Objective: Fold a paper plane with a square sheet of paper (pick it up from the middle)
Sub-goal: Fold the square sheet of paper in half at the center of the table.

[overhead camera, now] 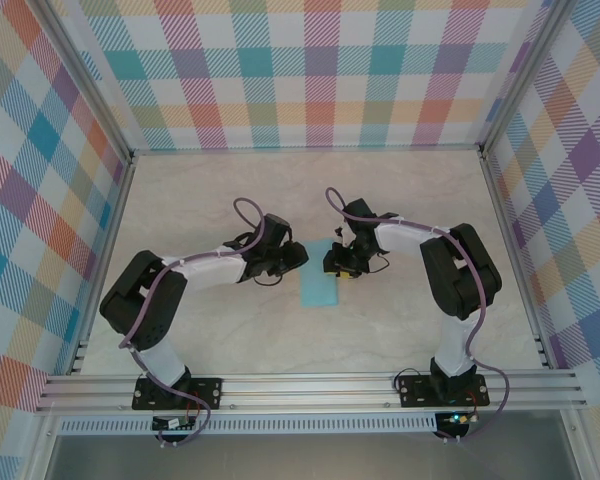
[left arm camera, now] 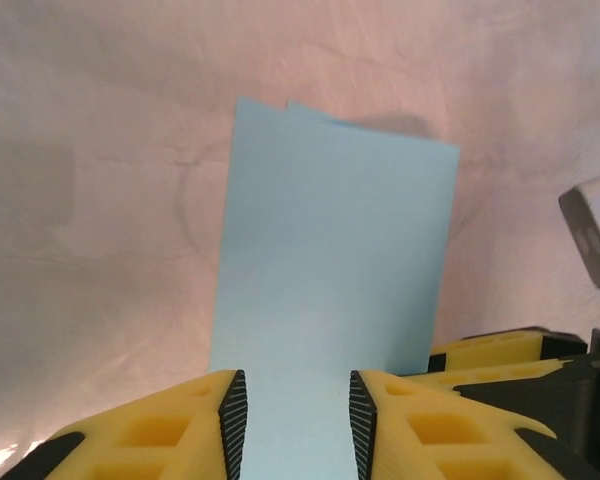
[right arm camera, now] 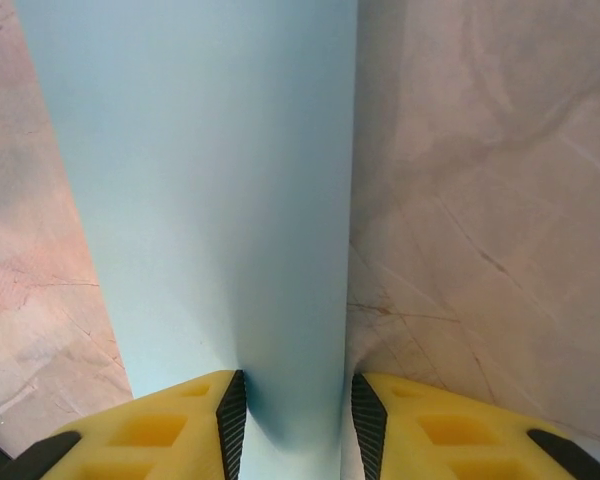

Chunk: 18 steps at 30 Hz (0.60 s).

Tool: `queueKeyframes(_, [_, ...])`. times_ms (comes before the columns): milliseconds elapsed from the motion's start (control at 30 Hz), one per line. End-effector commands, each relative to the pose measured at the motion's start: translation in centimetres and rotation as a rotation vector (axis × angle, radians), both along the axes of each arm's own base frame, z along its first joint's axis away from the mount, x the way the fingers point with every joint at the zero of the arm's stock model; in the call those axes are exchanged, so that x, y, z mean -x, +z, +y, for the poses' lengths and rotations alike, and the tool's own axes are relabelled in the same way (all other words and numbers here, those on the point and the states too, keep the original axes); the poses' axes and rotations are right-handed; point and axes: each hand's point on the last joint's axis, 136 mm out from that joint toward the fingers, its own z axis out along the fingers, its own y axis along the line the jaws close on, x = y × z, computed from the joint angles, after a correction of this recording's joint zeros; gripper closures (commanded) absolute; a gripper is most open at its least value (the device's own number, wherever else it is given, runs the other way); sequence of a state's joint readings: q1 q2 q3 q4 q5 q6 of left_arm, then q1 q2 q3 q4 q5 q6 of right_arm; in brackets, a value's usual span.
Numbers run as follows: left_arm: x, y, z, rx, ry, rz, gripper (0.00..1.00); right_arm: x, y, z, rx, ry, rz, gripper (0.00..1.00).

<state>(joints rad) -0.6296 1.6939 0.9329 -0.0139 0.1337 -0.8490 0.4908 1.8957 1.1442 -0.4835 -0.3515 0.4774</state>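
Observation:
The light-blue sheet of paper lies flat on the table as a narrow rectangle, folded over. Two slightly offset layer edges show at its far end in the left wrist view. My left gripper hangs over the paper's left side, open, with paper under the gap between its pads. My right gripper is over the paper's upper right. It is open, and the paper's long edge runs between its fingers. The right gripper's yellow fingers sit close beside the left one. No paper plane is in view.
The pale marble-patterned tabletop is fenced by aluminium rails and checked walls. Both arm bases are bolted at the near edge. The two wrists are close together at the table's centre.

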Motion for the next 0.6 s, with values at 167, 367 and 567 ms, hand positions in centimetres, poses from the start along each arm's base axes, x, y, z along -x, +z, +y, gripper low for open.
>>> queueKeyframes(167, [0.15, -0.14, 3.41, -0.052, 0.089, 0.004, 0.61, 0.85, -2.89, -2.31, 0.097, -0.022, 0.036, 0.65])
queueKeyframes(367, [0.16, -0.32, 3.32, -0.05, 0.083, 0.01, 0.61, 1.01, -3.23, -2.76, 0.11, -0.042, 0.051, 0.66])
queueKeyframes(567, [0.14, -0.61, 2.96, -0.038, 0.075, 0.021, 0.6, 0.88, -3.44, -2.89, 0.098, -0.068, 0.059, 0.69])
